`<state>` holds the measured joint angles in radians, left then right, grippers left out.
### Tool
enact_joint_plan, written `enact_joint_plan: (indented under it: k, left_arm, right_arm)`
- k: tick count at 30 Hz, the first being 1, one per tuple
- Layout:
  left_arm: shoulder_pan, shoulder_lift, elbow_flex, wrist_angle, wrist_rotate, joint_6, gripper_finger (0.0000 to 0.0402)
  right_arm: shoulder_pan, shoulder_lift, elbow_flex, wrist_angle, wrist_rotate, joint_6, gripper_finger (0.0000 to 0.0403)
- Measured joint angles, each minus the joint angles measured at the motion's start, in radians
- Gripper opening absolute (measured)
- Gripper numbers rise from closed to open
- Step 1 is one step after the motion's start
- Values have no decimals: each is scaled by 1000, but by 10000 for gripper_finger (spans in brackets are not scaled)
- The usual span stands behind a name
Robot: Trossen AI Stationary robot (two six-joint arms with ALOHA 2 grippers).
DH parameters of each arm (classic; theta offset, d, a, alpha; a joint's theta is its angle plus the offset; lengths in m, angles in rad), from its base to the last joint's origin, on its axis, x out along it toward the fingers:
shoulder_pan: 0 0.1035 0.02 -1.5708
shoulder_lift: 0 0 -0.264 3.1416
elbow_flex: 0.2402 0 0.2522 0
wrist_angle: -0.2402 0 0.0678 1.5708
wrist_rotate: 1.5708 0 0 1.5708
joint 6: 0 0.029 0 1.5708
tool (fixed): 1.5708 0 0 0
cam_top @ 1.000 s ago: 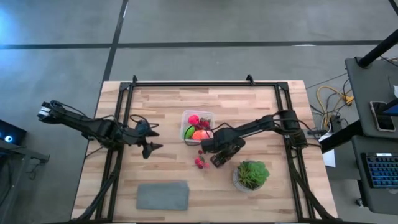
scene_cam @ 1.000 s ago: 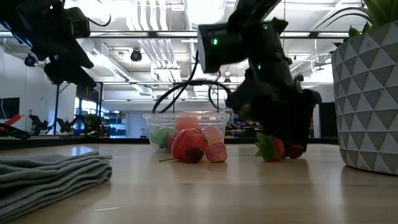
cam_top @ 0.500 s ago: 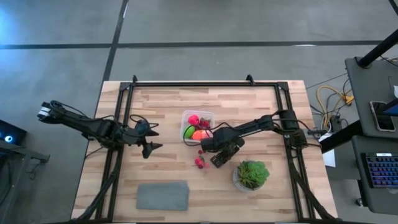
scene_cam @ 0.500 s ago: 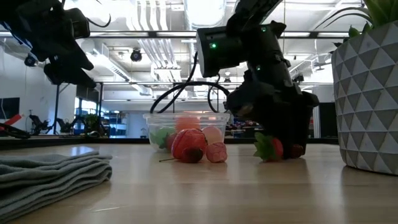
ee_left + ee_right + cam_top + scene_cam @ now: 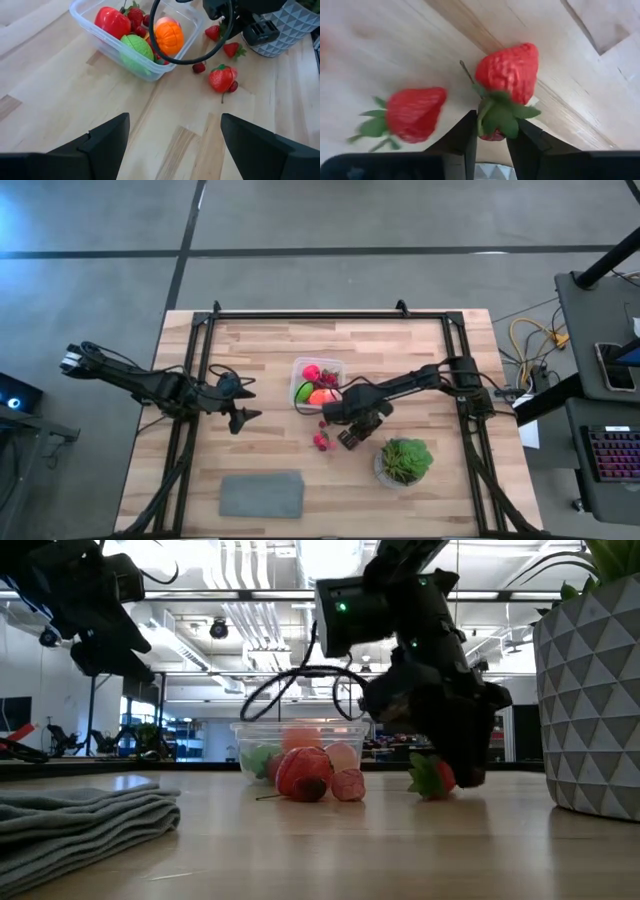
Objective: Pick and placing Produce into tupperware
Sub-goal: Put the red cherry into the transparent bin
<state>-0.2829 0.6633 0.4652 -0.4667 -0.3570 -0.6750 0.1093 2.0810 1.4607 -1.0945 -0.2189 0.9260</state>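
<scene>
at frame centre, the right tool (image 5: pixel 345 439) pinched a strawberry (image 5: pixel 506 80) just below the tupperware (image 5: pixel 317 383); the left tool (image 5: pixel 243 403) hung spread at the counter's (image 5: pixel 270 350) left

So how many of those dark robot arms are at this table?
2. The left arm's hand hovers open over the wooden table's left side; the right arm's hand is down near the clear plastic box, shut on a small red toy strawberry.

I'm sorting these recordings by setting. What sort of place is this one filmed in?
Probably a robotics lab or workshop: a wooden table on a bare concrete floor, a desk with a keyboard beside it, and exposed ceiling ducts with strip lighting behind.
</scene>
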Motion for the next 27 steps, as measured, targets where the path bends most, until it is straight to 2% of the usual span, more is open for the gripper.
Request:
enact_joint_plan:
  k: [6, 10, 14, 18, 23, 27]
  left_arm:
    - [2, 3, 0, 3, 0, 0, 299]
    - [2, 4, 0, 4, -1, 0, 299]
    - [2, 6, 0, 8, -1, 0, 299]
    - [2, 9, 0, 13, 0, 0, 299]
    - [2, 8, 0, 13, 0, 0, 299]
    - [2, 6, 0, 12, 7, 0, 299]
  right_arm:
    - [0, -34, 74, 0, 4, -2, 77]
    - [-1, -82, 175, -6, 21, -7, 81]
    - [-19, -122, 297, -2, 152, -19, 86]
    - [-93, -120, 401, 2, 259, -59, 83]
    - [-225, -45, 450, 1, 229, -132, 82]
    - [-283, 17, 496, -8, 201, -167, 102]
